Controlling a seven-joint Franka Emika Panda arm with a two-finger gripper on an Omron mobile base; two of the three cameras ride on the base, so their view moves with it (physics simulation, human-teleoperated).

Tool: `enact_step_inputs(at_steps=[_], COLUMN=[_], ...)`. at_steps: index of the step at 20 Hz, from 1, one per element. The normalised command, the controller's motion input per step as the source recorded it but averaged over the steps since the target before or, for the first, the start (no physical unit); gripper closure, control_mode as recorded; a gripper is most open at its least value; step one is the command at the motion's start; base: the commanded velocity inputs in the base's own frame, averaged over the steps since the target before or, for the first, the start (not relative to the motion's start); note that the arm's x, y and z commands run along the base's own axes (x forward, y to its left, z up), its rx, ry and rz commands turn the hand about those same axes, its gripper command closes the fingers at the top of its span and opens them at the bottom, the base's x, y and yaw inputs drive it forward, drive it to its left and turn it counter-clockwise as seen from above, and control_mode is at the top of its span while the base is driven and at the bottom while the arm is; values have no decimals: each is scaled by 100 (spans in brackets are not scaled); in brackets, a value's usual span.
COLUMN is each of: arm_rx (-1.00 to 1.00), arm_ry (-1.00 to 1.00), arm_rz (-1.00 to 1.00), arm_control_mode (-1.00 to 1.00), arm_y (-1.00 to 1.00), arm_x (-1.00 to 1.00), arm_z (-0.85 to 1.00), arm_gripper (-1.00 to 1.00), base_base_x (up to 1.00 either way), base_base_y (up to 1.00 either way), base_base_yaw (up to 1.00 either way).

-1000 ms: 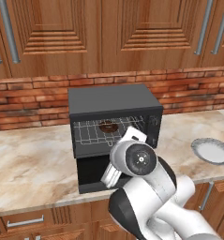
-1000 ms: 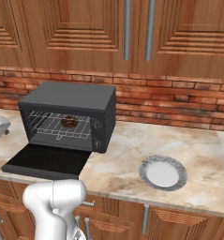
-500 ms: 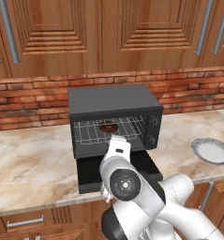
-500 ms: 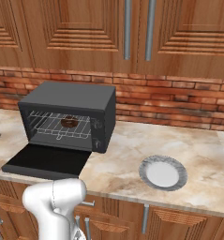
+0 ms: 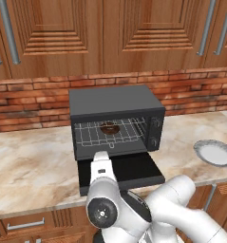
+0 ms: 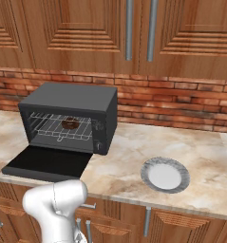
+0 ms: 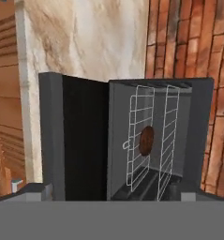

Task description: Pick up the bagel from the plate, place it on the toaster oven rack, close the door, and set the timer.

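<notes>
Bagel (image 5: 108,128) on rack (image 5: 89,135) (door (image 6: 48,163) down) — untouched.

We see our white arm (image 5: 134,213) folded low in front of the base, wrist rolled sideways, gripper (image 7: 112,194) jaws spread wide, holding nothing.

Pretty clearly a home kitchen: a marble-look counter (image 6: 129,156) ran under wooden cabinets (image 6: 86,33), with a red brick backsplash (image 6: 181,107) behind it, drawers below it, and a black toaster oven (image 6: 67,116) on it.
</notes>
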Motion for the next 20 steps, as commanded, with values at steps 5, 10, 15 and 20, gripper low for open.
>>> enact_step_inputs(at_steps=[5,10,15,20], arm_rx=[-27,-22,-18,-8], arm_ry=[0,-3,-6,-8], arm_rz=[6,0,0,0], arm_control_mode=[-100,-100,-100,-100], arm_y=[19,23,21,17], arm_x=[0,0,0,3], arm_z=[-26,-33,-49,-41], arm_gripper=[-100,-100,-100,-100], base_base_x=[0,0,0,0], base_base_y=[0,0,0,0], base_base_yaw=[0,0,0,0])
